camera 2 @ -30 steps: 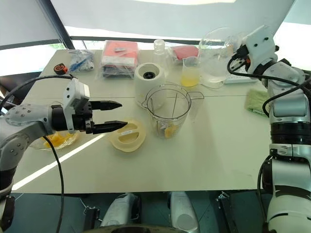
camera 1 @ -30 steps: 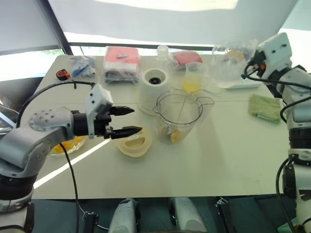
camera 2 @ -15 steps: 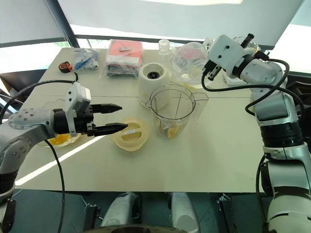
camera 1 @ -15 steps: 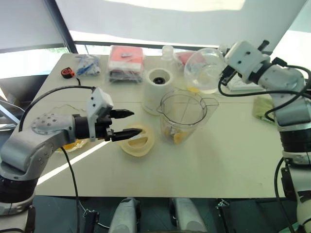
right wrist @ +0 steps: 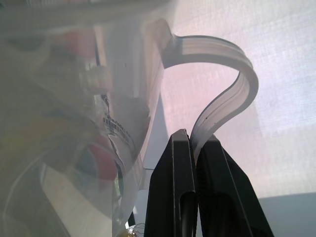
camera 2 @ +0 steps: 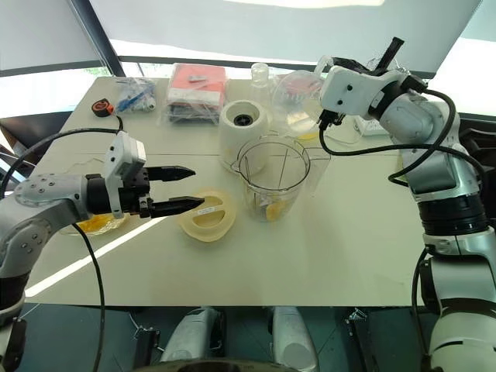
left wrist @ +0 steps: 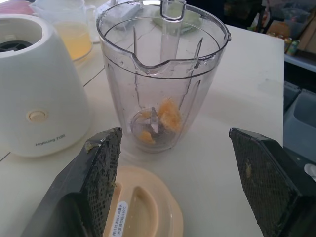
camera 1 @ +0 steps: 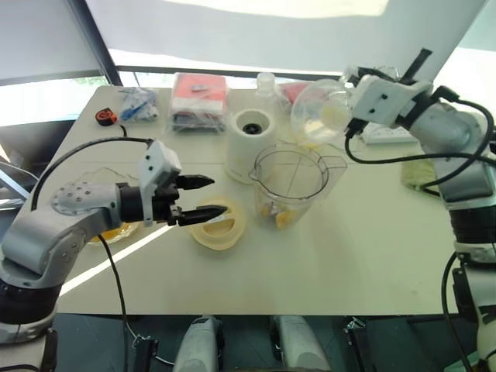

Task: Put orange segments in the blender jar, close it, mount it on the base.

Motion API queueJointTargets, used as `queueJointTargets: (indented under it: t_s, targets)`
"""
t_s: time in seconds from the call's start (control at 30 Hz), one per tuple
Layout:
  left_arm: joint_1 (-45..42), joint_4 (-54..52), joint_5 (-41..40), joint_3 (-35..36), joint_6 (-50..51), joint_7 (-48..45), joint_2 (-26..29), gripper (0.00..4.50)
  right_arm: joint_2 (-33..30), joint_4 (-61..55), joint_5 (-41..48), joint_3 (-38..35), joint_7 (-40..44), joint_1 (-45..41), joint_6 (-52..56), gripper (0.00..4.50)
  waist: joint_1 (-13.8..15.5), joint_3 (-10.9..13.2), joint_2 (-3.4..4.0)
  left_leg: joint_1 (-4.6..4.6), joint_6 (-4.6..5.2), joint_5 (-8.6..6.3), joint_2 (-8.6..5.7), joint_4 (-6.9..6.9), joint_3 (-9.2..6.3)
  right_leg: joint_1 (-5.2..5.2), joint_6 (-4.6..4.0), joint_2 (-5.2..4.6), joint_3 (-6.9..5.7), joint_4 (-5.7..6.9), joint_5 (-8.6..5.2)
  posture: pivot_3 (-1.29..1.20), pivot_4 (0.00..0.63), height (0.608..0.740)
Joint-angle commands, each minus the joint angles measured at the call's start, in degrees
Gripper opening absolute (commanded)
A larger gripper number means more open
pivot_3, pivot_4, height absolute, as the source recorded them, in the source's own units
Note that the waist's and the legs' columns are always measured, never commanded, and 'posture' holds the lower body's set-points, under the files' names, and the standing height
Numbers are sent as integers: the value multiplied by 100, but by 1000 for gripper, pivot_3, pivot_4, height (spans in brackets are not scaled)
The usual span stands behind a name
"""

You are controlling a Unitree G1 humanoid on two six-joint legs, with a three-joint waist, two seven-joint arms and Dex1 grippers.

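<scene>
1. The right gripper (right wrist: 196, 148) is up over the back of the desk (camera 1: 372, 248), jaws pinched tight on the looped handle of a clear glass pitcher (camera 1: 318, 115).
2. That pitcher is held tipped on its side, above and just behind the blender jar (camera 1: 288, 186).
3. The jar stands upright and lidless near the middle of the desk, with a few orange segments (left wrist: 168, 114) lying down by its blades.
4. Just behind the jar on the left sits the white base (camera 1: 249, 144), dark socket facing up, nothing mounted on it.
5. The left gripper (camera 1: 203, 196) hovers level beside the jar, jaws spread wide and holding nothing.
6. Right under those jaws lies a pale yellow lid (camera 1: 219, 225), flat on the desk.
7. More orange pieces sit in a shallow bowl (camera 1: 108, 232) under the left arm.
8. A measuring cup (left wrist: 69, 29) of yellow juice stands behind the base.
</scene>
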Motion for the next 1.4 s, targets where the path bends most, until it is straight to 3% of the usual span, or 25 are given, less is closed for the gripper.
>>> queueJointTargets:
  t_s: [0.03, 0.73, 0.9, 1.07, 1.2, 1.4]
  targets:
    - [-85, -124, 42, 52, -109, -20, -1, 3603, -155, -56, -218, -184, -283, -139, -356, 25, 0, 0, 0, 0, 0, 0, 0, 0, 0, 0, 0, 0, 0, 0, 0, 0, 150, 740]
    - [-233, -35, 112, -26, -81, -19, -88, 3603, -125, 187, -658, -239, -577, -272, -838, 25, -2, 0, -1, 0, 0, 0, 0, 0, 0, 0, 0, 0, 1, 1, 0, 0, 150, 740]
    - [-250, 6, 172, -66, -112, -44, -123, 3603, 544, -89, 697, -810, -108, -53, 484, 25, -3, 0, -2, 2, 0, 0, 1, 1, -2, 1, 9, 2, 1, 3, 6, 0, 150, 740]
    - [-245, 29, 225, -66, -130, -66, -143, 3603, 1171, -711, 2132, -1674, 107, 337, 2523, 25, 33, 0, -3, -1, 0, 0, 1, 1, -8, 2, 17, 0, -4, 5, 11, 0, 150, 740]
    - [-201, 31, 229, -31, -132, -76, -141, 3603, 1647, -1222, 2952, -2497, -378, 582, 3943, 25, 36, 0, -2, -2, 0, 0, 1, 1, -7, 3, 17, -4, -5, 3, 11, 0, 150, 740]
    - [-181, 22, 225, -6, -124, -40, -159, 3603, 1948, -987, 2770, -3184, -1733, 977, 4224, 25, 28, 0, -2, -1, 0, 0, -1, 1, -7, 3, 16, -2, -5, 4, 10, 0, 150, 740]
